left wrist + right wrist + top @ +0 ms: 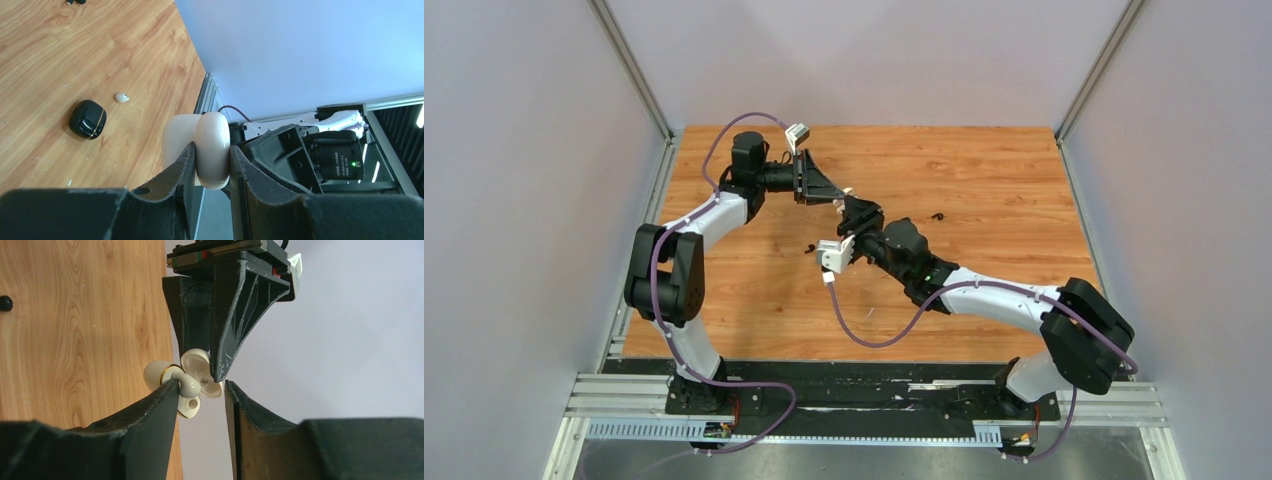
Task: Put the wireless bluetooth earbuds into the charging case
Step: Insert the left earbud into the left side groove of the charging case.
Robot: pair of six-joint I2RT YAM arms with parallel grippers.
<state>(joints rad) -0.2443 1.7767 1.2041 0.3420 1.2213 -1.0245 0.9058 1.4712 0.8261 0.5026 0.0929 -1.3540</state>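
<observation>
Glossy white rounded case (212, 150), gold-trimmed edge

Nothing is reading clearly: tiny white print is showing on the black arm joint at four o'clock in the left wrist view, and a small dark stamp is showing inside the open white case (199, 371), both illegible.

Bench (984, 180): orange-brown, wood-grain pattern.
Charging case (212, 145): cream-white, gold rim.
Second case (87, 119): glossy black, thin gold line.
Earbud (121, 97): white.
Cables (879, 343): purple.
Walls (514, 200): pale grey.
</observation>
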